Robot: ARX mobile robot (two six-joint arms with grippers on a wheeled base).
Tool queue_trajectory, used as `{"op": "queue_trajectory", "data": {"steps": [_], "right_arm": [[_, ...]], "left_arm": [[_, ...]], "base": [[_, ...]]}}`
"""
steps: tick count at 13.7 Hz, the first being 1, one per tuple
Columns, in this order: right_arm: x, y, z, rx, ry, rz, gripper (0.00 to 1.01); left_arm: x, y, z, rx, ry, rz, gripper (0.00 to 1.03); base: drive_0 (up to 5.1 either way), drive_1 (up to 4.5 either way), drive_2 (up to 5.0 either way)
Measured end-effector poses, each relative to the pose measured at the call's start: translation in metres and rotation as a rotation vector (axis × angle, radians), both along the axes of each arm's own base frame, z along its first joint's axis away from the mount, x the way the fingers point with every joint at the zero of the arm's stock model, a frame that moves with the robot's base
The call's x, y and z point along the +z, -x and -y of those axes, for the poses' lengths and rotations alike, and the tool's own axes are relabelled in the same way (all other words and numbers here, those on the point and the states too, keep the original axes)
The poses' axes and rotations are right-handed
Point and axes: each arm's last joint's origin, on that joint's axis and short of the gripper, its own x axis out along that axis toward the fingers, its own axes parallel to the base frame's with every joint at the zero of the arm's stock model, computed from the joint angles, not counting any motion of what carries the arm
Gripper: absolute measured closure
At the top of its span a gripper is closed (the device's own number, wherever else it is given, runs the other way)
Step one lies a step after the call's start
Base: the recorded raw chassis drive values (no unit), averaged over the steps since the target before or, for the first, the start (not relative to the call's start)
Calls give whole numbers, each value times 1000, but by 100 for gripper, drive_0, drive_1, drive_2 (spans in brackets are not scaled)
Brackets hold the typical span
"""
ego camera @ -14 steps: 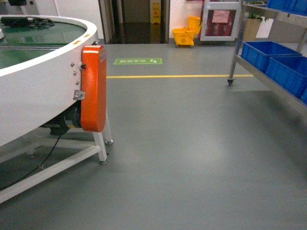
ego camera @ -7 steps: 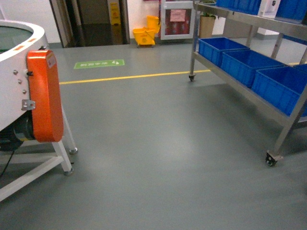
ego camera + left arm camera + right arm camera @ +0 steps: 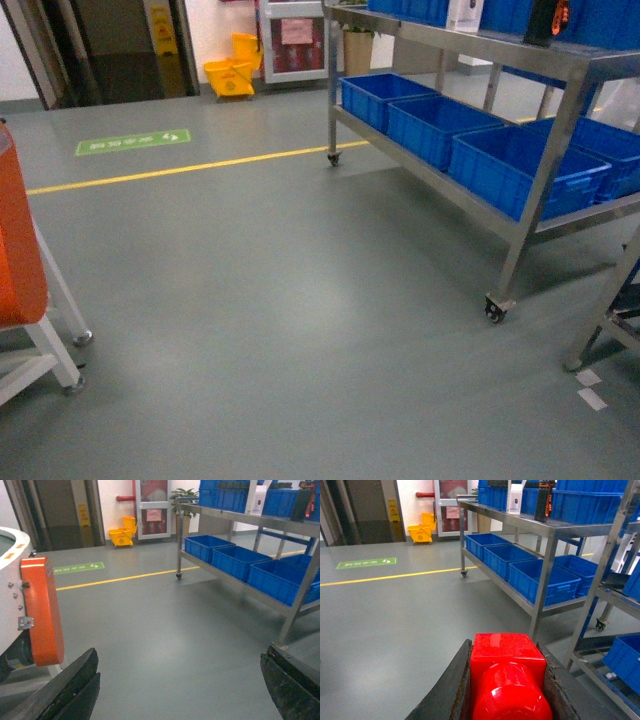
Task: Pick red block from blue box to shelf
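Your right fingers point(image 3: 506, 680) are clamped on the red block point(image 3: 506, 672), stud facing the camera; your left fingers point(image 3: 180, 680) are spread wide, empty. The shelf point(image 3: 500, 45) stands ahead right.

Evenly lit from overhead, soft glare pooling on the grey floor point(image 3: 330, 290), faint shadows beneath the shelf point(image 3: 520, 215), slightly soft throughout.
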Motion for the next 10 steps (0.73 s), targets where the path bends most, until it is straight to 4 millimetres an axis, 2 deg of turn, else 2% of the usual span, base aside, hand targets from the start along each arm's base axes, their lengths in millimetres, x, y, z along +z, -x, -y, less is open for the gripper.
{"op": "queue_trajectory", "data": {"steps": [10], "right_arm": [[0, 0, 0, 0, 0, 0, 74]], "left_arm": [[0, 0, 0, 0, 0, 0, 5]], "base": [[-162, -162, -162]]}}
